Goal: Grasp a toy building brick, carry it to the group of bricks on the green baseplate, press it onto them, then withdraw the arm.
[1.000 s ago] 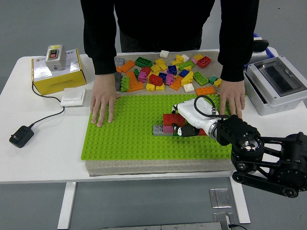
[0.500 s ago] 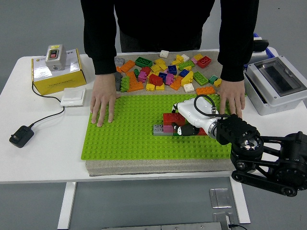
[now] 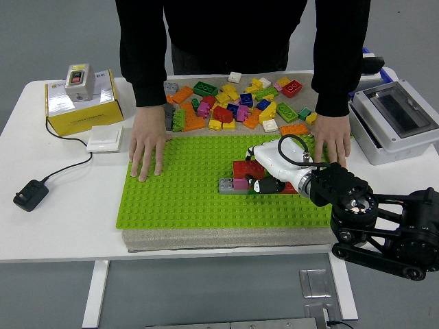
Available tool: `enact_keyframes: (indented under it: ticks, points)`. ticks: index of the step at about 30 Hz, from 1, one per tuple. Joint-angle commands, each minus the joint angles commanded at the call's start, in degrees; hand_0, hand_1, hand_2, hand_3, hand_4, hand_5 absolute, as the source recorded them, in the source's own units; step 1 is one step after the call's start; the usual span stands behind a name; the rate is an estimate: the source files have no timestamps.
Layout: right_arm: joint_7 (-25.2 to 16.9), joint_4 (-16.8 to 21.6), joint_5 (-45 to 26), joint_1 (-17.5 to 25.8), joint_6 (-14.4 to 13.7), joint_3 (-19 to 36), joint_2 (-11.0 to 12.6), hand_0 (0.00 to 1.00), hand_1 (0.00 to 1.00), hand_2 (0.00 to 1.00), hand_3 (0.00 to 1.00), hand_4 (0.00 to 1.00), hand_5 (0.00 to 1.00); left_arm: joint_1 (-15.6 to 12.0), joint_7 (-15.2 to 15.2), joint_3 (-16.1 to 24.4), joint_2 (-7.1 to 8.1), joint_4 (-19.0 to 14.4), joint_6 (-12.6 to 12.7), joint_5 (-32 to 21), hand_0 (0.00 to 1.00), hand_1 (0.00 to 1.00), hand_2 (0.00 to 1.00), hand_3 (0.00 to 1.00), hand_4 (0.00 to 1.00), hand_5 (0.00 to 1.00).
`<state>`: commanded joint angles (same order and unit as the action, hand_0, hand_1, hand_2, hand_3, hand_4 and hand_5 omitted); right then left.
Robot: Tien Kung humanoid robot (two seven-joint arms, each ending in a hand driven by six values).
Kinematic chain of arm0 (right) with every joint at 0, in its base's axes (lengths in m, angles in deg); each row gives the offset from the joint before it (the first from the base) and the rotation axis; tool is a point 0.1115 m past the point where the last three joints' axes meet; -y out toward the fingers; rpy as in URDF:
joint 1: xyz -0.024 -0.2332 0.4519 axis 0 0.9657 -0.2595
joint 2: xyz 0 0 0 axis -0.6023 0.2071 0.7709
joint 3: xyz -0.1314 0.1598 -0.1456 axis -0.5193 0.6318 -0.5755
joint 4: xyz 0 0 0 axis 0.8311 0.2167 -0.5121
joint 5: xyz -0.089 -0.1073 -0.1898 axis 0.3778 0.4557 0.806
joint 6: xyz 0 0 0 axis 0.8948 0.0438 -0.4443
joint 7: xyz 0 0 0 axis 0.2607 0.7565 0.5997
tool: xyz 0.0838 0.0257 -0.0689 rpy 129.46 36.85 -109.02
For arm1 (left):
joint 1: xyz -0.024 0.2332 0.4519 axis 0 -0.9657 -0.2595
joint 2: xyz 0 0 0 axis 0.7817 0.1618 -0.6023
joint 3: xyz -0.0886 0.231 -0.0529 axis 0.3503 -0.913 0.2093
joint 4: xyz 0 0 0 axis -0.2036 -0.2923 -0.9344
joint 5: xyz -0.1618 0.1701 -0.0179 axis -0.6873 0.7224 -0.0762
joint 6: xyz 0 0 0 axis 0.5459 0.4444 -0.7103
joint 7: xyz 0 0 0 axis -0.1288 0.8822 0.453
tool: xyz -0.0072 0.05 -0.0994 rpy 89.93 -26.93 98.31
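robot hand on the brick group

head view: at right centre, the right robot hand (image 3: 264,184) rests on the group of bricks (image 3: 240,177) on the green baseplate (image 3: 185,195); whether its fingers grip a brick i cannot tell. a person's hands (image 3: 146,151) lie flat on the baseplate's upper corners. loose bricks (image 3: 233,103) lie at upper centre of the counter (image 3: 62,226).

Baseplate (image 3: 178,199) lies bare left and front of the bricks (image 3: 236,179); behind, a person's hands (image 3: 147,147) flank it, with the loose pile (image 3: 233,103) blocking the far edge.
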<state>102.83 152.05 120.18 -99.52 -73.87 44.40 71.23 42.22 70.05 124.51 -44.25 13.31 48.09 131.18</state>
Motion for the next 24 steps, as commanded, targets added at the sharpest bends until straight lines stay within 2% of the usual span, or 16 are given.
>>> enact_keyframes:
  ticks: [1,12,13,15,24]
  points:
    - [-0.03,0.0,-0.01,-0.01,0.03,0.01,0.04,0.002,0.078,0.62,0.645,0.531,0.35,0.0,-0.06,0.01,0.0,0.0,0.06,0.01,0.664,0.644,0.538,0.621,0.262,0.614]
    - [-0.46,0.04,-0.11,-0.24,-0.18,-0.16,0.29,0.002,0.078,0.642,0.659,0.545,0.358,0.11,-0.83,0.01,0.08,0.0,0.91,0.35,0.656,0.631,0.514,0.617,0.253,0.618]
    - [-0.49,0.05,-0.12,-0.26,-0.2,-0.19,0.29,0.002,0.099,0.676,0.679,0.56,0.372,0.1,-0.88,0.08,0.08,0.0,0.98,0.44,0.654,0.62,0.483,0.611,0.243,0.617]
    - [-0.54,0.07,-0.15,-0.28,-0.2,-0.24,0.3,0.002,0.099,0.676,0.679,0.56,0.372,0.06,-0.89,0.23,0.06,0.0,1.04,0.63,0.654,0.62,0.483,0.611,0.243,0.617]
    - [-0.76,0.04,-0.64,-0.31,-0.03,-0.27,0.36,0.002,0.101,0.683,0.68,0.559,0.37,-0.07,0.37,1.02,-0.01,0.0,0.33,1.53,0.651,0.606,0.455,0.605,0.232,0.619]
